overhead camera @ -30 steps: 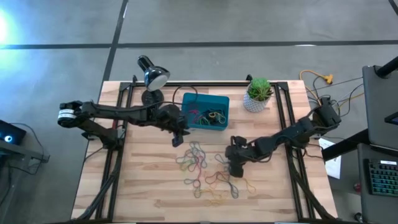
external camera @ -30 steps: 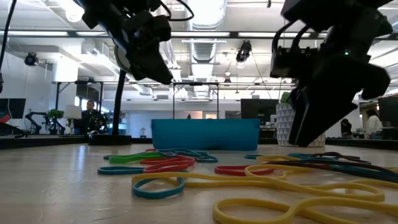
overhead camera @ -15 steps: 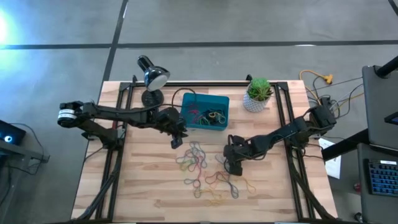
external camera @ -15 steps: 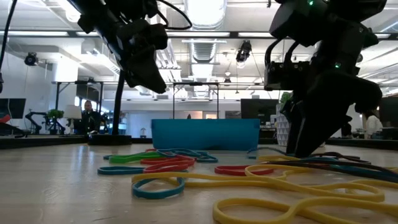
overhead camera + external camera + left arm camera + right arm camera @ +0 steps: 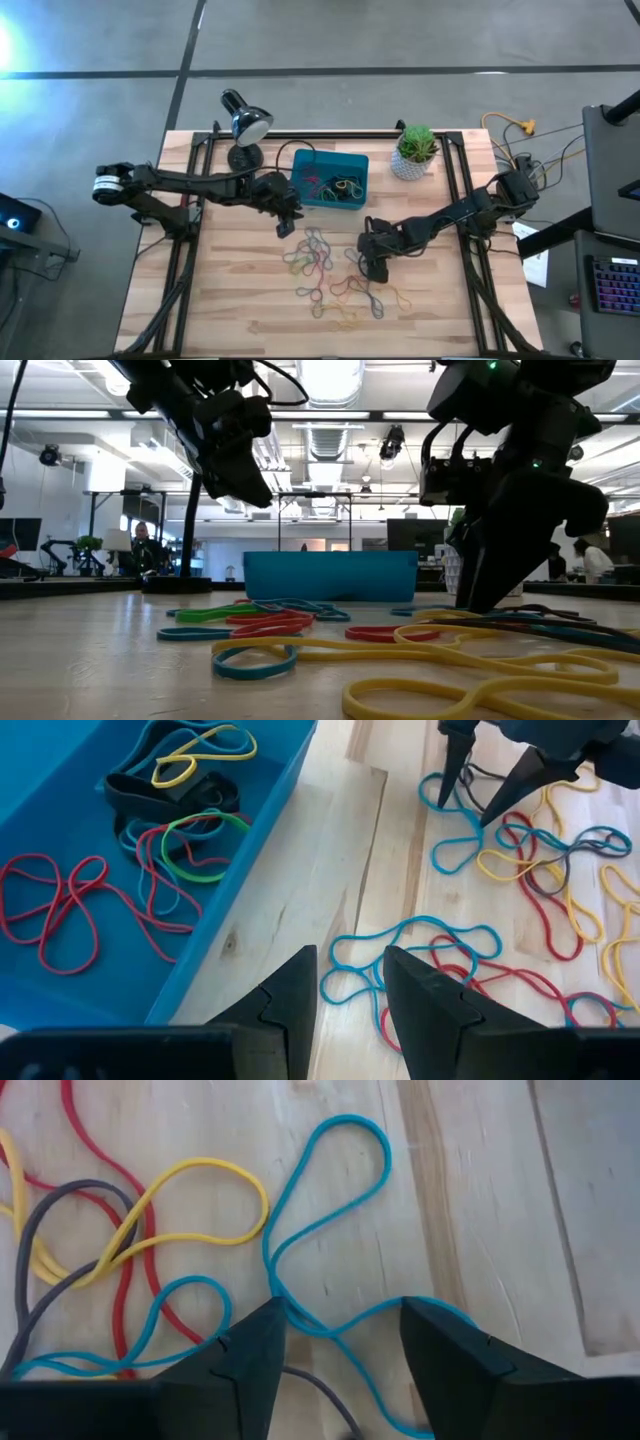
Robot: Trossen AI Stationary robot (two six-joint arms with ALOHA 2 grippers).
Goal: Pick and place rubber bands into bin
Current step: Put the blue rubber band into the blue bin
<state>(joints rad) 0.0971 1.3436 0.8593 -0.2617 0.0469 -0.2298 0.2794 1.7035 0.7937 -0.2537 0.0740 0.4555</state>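
Loose rubber bands (image 5: 322,265) in mixed colours lie in a heap on the wooden table, near side of the teal bin (image 5: 330,153); a few more bands (image 5: 165,830) lie inside the bin. My right gripper (image 5: 370,264) is open, low at the heap's right edge. Its fingertips stand on either side of a blue band's strand (image 5: 330,1325), down at the table (image 5: 472,603). My left gripper (image 5: 283,226) hangs open and empty above the table beside the bin's near left corner, over another blue band (image 5: 350,955). My right gripper comes at the blue band from above, slanting down, one fingertip (image 5: 262,1320) right beside the crossing of its loops (image 5: 285,1308). The band lies flat on the table. Whether the fingers touch it, I cannot tell.
A desk lamp (image 5: 245,120) stands at the far left and a potted plant (image 5: 415,155) at the far right of the bin. Black frame rails (image 5: 455,200) run along the table's sides. Bare wood lies left of the heap (image 5: 230,290).
My right gripper has come down to the table, onto the heap's right side, with its fingers still apart. The bands lie as before.
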